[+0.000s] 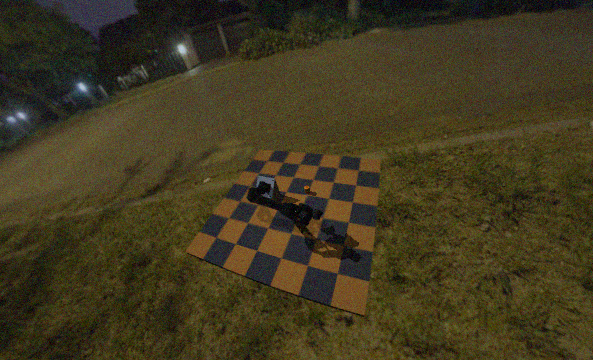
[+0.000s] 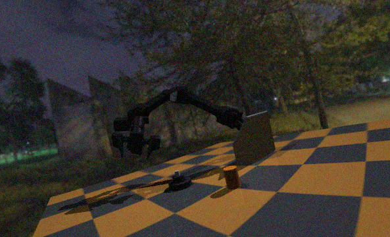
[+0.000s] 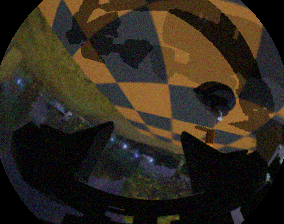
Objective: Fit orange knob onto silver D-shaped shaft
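The orange knob (image 1: 306, 188) (image 2: 232, 178) (image 3: 210, 136) stands upright on the checkered mat (image 1: 288, 272) (image 2: 329, 178). Its underside hole is hidden. The dark round pedestal (image 2: 179, 183) (image 3: 215, 96) stands apart from the knob, to its left in the exterior view, with the short silver shaft (image 2: 177, 172) (image 3: 219, 117) rising bare from its top. The shaft's flat side cannot be made out. My gripper (image 2: 135, 157) (image 3: 148, 130) is open and empty, fingers pointing down, raised well above the mat and left of the pedestal in the exterior view. In the top view the arm makes the pedestal hard to tell.
A pale block (image 1: 266, 179) (image 2: 255, 139) stands at the arm's base, behind and to the right of the knob in the exterior view. Dark arm shadows cross the mat around the pedestal. Grass lies beyond the mat's edges.
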`<action>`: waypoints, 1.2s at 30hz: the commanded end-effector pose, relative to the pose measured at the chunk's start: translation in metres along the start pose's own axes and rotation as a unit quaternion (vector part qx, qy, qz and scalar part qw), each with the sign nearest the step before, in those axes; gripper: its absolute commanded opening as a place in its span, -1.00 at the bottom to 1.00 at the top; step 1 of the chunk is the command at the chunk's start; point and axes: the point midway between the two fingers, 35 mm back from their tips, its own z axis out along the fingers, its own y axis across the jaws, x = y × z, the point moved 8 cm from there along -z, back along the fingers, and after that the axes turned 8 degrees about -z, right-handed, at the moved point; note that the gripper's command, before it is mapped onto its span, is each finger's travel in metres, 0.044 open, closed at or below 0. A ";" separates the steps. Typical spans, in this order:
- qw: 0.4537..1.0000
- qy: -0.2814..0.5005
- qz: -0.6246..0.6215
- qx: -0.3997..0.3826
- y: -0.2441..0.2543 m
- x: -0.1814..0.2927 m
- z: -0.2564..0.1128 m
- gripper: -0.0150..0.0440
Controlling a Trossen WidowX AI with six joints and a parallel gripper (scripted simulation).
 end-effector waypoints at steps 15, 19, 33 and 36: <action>0.895 -0.075 -0.323 0.299 -0.112 0.219 0.110 1.00; 0.833 -0.133 -0.417 0.340 -0.157 0.261 0.120 1.00; 0.782 -0.177 -0.480 0.356 -0.197 0.269 0.140 1.00; 0.782 -0.177 -0.480 0.356 -0.202 0.262 0.147 1.00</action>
